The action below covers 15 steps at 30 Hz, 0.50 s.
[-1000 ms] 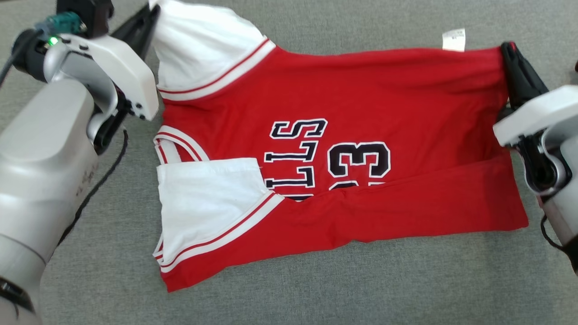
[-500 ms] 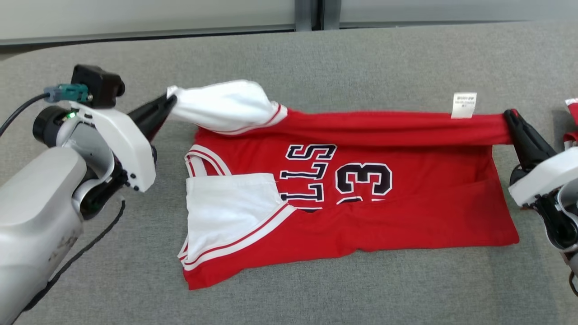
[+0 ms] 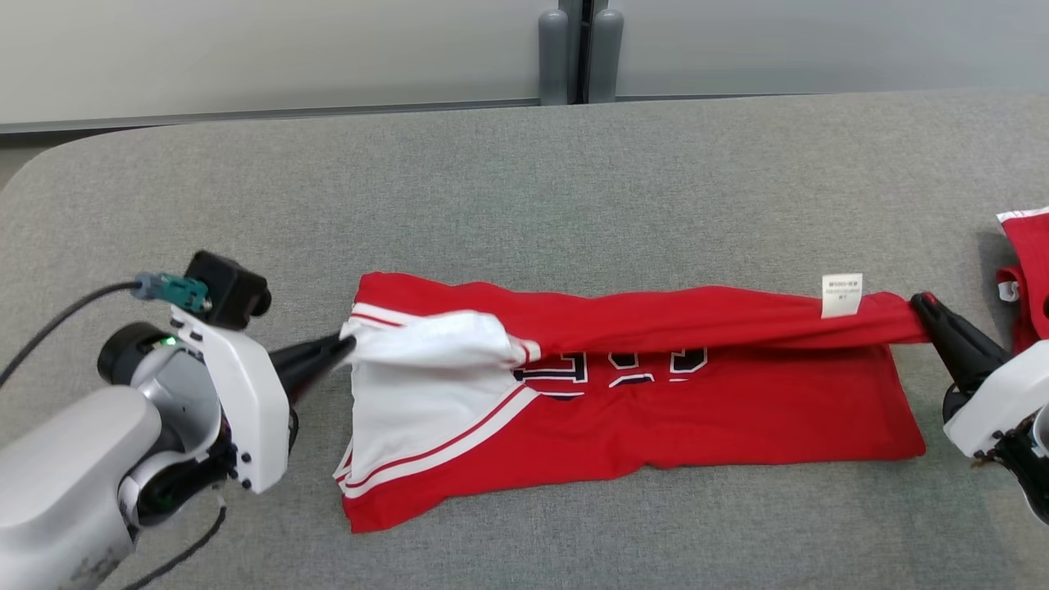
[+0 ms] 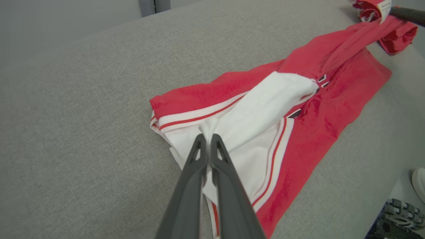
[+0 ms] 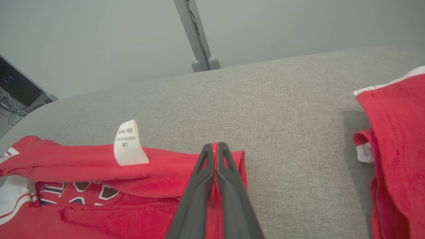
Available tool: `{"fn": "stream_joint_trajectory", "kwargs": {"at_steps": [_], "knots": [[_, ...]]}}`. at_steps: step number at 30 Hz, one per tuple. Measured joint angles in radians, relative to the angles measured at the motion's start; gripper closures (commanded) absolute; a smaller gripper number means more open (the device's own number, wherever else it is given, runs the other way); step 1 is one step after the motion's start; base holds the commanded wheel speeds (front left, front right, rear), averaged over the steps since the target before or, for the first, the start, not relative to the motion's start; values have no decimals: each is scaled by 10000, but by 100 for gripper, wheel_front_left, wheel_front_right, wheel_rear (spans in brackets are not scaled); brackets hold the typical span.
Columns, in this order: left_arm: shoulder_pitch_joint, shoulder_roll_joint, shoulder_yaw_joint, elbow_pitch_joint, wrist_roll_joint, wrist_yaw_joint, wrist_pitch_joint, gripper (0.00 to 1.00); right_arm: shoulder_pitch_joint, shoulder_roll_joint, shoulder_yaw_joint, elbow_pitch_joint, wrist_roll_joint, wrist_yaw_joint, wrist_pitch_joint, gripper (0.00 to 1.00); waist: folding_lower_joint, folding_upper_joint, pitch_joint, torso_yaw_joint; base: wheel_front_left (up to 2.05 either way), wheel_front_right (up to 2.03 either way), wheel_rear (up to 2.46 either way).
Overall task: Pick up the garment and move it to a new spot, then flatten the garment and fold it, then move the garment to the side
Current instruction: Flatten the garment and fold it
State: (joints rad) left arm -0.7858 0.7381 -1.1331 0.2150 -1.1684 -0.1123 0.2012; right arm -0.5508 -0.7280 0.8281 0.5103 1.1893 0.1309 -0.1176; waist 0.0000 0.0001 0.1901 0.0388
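The grey desk (image 3: 524, 180) runs wide, its far edge against a pale wall. The red jersey (image 3: 721, 410) lies across the desk's middle, nearer the front edge, with its white sleeves at the left and its hem at the right. Its far long edge is lifted and drawn taut over the lower layer, half covering the dark lettering. A second red garment (image 3: 1024, 270) lies bunched at the right edge, apart from the jersey. The left gripper (image 3: 347, 346) is clamped on white sleeve cloth at the jersey's left end. The right gripper (image 3: 918, 301) is clamped on the red hem corner. A white label (image 3: 842, 295) stands up just beside the right gripper.
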Motion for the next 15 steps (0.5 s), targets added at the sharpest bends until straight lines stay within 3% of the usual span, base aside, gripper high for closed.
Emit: {"fn": "stream_joint_trajectory", "kwargs": {"at_steps": [12, 13, 14, 15], "knots": [[832, 351, -481, -823, -558, 305, 821, 100, 401, -510, 675, -633, 872, 0, 961, 100, -1, 0, -212, -172, 0, 0, 0], [851, 360, -497, -867, -558, 337, 848, 100, 418, -552, 711, -631, 965, 0, 1043, 60, 0, 0, -233, -185, 0, 0, 0], [858, 362, -506, -895, -556, 357, 848, 100, 424, -579, 725, -596, 1064, 0, 1162, 0, 0, 0, -249, -198, 0, 0, 0], [863, 364, -527, -917, -556, 387, 865, 100, 426, -631, 794, -591, 1135, 0, 1327, 0, 0, 0, -263, -206, 0, 0, 0]]}}
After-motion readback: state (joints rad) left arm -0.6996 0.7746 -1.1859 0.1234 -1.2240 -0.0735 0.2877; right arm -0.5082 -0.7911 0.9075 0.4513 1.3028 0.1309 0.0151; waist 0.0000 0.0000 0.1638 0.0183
